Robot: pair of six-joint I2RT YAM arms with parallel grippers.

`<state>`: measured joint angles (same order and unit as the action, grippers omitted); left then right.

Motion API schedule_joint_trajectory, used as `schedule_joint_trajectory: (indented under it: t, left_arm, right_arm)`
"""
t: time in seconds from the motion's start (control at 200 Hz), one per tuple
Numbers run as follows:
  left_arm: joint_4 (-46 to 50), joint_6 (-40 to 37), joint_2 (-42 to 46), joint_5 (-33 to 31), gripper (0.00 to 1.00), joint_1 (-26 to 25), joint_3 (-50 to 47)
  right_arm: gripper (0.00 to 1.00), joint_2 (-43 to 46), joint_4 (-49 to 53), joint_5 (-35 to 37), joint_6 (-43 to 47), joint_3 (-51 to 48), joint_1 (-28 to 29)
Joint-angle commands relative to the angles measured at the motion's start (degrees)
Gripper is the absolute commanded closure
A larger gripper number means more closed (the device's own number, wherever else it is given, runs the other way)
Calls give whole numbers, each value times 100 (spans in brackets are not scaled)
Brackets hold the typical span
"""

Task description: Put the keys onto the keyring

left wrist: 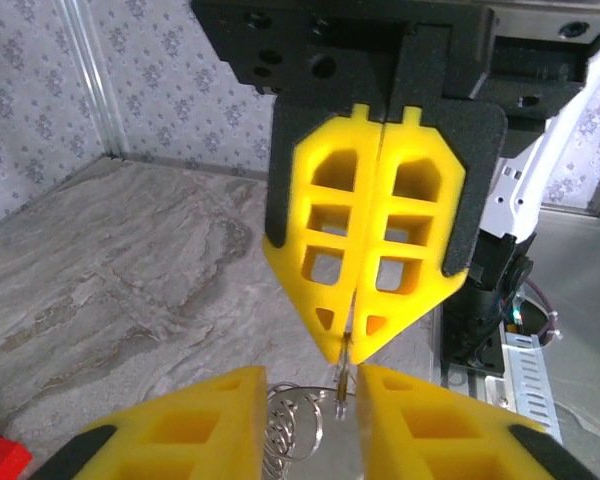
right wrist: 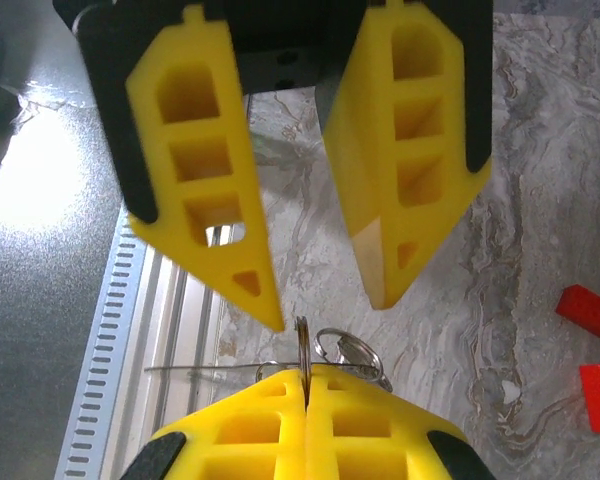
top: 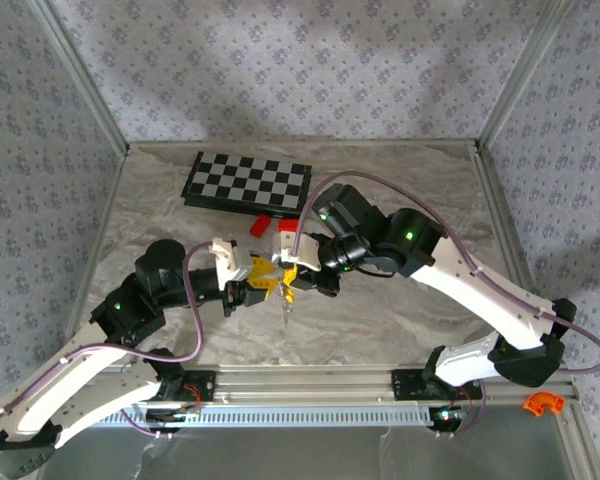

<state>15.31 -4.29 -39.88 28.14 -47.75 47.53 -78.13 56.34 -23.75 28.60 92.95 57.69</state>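
The two grippers meet tip to tip above the middle of the table. My right gripper point(top: 288, 280) point(right wrist: 305, 372) is shut on the keyring point(right wrist: 303, 340), a thin metal ring seen edge-on that sticks up from its tips. Smaller wire loops point(right wrist: 352, 350) hang beside the ring. In the left wrist view the right gripper point(left wrist: 345, 350) points down at me, and the keyring's wire tangle point(left wrist: 290, 425) lies between my own fingers. My left gripper point(top: 265, 277) point(left wrist: 312, 385) point(right wrist: 330, 310) is open, its fingers standing either side of the ring without touching it. The keys are visible just below the grippers in the top view.
A black-and-white chessboard point(top: 247, 183) lies at the back of the marble table. Two red blocks point(top: 261, 225) point(top: 288, 227) sit just behind the grippers, also in the right wrist view point(right wrist: 590, 312). An aluminium rail point(top: 310, 385) runs along the near edge.
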Motion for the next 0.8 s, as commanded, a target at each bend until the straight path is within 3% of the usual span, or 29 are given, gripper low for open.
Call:
schedule_joint_trajectory:
  t: [0.0, 0.23, 0.63, 0.795]
  left_arm:
    - [70, 86, -36, 227, 66, -24, 9]
    - [125, 99, -76, 221, 69, -25, -16]
    - [-146, 267, -127, 232, 100, -31, -50]
    - [-425, 451, 20, 249, 100, -25, -154]
  right_arm:
    - [100, 6, -91, -17, 87, 80, 40]
    - [100, 43, -176, -64, 80, 9, 47]
    - [100, -1, -278, -204, 54, -91, 67]
    - [100, 23, -339, -243, 27, -136, 65]
